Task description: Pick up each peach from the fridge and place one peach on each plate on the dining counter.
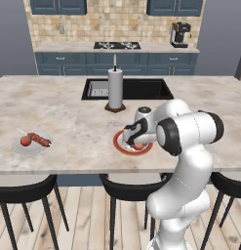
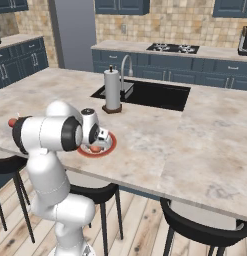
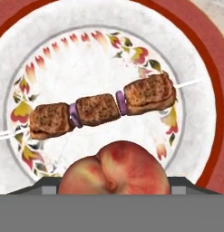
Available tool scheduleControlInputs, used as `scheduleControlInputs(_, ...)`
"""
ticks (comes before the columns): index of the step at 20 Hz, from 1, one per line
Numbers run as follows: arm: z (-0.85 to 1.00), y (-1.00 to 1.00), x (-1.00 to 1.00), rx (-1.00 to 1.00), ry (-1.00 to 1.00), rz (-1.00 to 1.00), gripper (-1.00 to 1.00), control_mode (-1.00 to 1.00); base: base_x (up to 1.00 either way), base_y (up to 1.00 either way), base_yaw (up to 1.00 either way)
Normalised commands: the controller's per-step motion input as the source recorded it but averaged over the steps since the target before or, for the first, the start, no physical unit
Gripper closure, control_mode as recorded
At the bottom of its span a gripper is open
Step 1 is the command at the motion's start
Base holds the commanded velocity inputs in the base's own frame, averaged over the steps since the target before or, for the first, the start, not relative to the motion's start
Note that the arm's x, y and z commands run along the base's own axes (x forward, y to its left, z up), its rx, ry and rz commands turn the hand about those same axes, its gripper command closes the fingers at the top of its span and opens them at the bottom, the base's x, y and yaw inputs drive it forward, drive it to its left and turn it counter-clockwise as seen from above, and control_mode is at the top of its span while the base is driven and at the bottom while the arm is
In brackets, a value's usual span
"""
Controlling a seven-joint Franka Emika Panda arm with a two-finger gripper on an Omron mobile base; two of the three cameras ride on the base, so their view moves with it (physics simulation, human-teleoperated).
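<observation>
1. My gripper (image 1: 133, 139) hangs low over the red-rimmed plate (image 1: 119, 145) on the dining counter (image 1: 68, 117).
2. One peach (image 3: 114, 168) sits between the fingers; I cannot tell whether they grip it.
3. Second peach (image 1: 26, 140) lies on the grey plate (image 1: 19, 147) beside a skewer (image 1: 41, 140).

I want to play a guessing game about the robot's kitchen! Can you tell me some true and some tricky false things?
1. A peach is over the red-rimmed plate. True.
2. The red-rimmed plate has a meat skewer on it. True.
3. The pale grey plate has nothing on it. False: it holds a peach and a skewer.
4. The paper towel roll lies on its side. False: it stands upright by the sink.
5. The gripper is up near the cupboards. False: it is low over the red-rimmed plate.
</observation>
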Motion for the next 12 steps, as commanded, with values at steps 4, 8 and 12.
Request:
scheduleControlInputs(4, -0.03, 0.0, 0.03, 0.0, 0.0, 0.0, -1.0, -1.0, 0.0, 0.0, 0.0)
scheduleControlInputs(8, 0.0, 0.0, 0.0, 0.0, 0.0, 0.0, -1.0, -1.0, 0.0, 0.0, 0.0)
scheduleControlInputs(12, 0.03, 0.0, 0.0, 0.0, 0.0, 0.0, -1.0, -1.0, 0.0, 0.0, 0.0)
